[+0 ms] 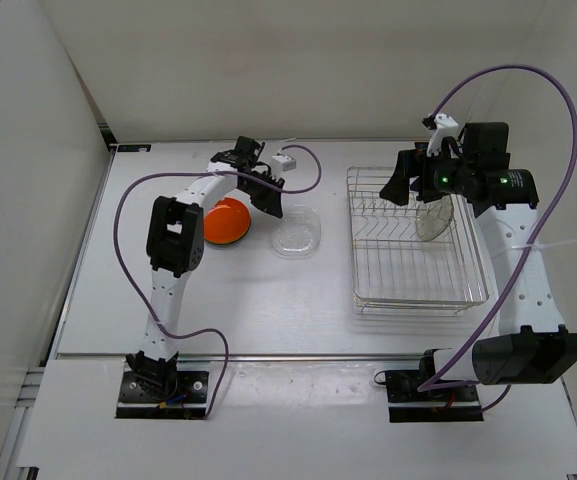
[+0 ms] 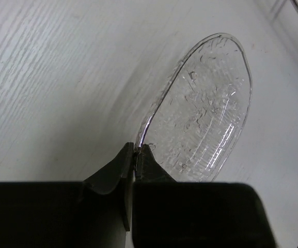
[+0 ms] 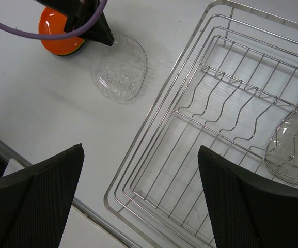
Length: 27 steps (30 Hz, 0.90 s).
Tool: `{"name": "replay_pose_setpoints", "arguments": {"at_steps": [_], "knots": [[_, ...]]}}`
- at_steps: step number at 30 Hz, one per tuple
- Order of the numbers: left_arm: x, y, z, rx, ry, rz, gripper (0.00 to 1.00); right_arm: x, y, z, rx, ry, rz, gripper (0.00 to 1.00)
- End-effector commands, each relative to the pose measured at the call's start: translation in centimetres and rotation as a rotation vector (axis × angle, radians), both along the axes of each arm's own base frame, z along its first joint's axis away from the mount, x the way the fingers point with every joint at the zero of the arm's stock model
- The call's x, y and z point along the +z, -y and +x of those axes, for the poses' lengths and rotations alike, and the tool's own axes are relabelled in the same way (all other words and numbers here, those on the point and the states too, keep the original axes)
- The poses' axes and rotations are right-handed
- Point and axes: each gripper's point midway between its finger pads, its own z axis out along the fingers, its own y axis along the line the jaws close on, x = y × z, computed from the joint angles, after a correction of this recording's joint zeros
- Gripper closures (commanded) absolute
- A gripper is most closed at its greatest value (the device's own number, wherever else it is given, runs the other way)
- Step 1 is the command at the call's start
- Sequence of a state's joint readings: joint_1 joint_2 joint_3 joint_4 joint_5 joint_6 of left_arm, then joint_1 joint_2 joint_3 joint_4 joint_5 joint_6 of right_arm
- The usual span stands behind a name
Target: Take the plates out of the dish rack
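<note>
**Left arm.** From its base at the near left edge, the arm rises to a bent elbow, arches to the far side, then turns right and down. The left end effector (image 2: 137,152) is clenched, its two black fingers pinching the thin rim of a clear plate (image 2: 205,113). The plate is round-cornered, glassy and shallow, with a pebbled, ridged texture. It sits on the surface (image 1: 268,310), a matte white board with faint wood grain. It is just right of the orange plate (image 1: 226,220) and apart from the rack (image 1: 352,235). Whether the gripped rim is raised off the surface cannot be told. The orange plate is glossy and opaque.

**Right arm.** From its base at the near right, the white link runs far along the rack's right side. The wrist is turned left over the rack's far part. The right end effector (image 3: 141,150) hangs above the rack, released. Its broad black fingers (image 3: 45,206), faced with fine mesh-textured pads, are spread wide with nothing between them.

**Rack.** The rack is a rectangular basket of bright silver wire with low sides, a grid floor and a row of bent tines. A racked plate (image 1: 434,218), clear and dimpled like the first, leans on edge in the far right part.
</note>
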<state>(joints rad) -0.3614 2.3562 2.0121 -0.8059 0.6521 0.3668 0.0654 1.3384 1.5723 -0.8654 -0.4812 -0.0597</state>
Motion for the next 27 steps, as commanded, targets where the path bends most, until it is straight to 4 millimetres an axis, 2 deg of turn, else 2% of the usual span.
{"name": "replay_pose_setpoints", "arguments": {"at_steps": [1, 3, 4, 13, 15, 19, 27], "knots": [[5.2, 0.7, 2.1, 0.004, 0.095, -0.112, 0.89, 1.2, 0.0, -0.3, 0.011, 0.052, 0.002, 0.07], [4.6, 0.8, 2.3, 0.013, 0.09, -0.116, 0.89, 1.2, -0.1, -0.4, 0.02, 0.052, 0.009, 0.07], [3.6, 0.8, 2.3, 0.014, 0.072, -0.11, 0.89, 1.2, -0.1, -0.4, 0.02, 0.052, 0.009, 0.07], [2.0, 0.4, 3.6, 0.04, 0.065, -0.091, 0.87, 1.2, -0.4, -0.7, 0.035, 0.042, 0.021, 0.08], [2.2, 0.5, 3.9, 0.04, 0.075, -0.095, 0.84, 1.3, -0.5, -0.8, 0.042, 0.041, 0.026, 0.08], [1.1, 0.4, 4.0, 0.045, 0.059, -0.08, 0.77, 1.5, -0.5, -1.0, 0.042, 0.051, 0.027, 0.08], [1.1, 0.6, 4.8, 0.057, 0.076, -0.081, 0.65, 1.3, -0.7, -1.1, 0.049, 0.041, 0.032, 0.09]]}}
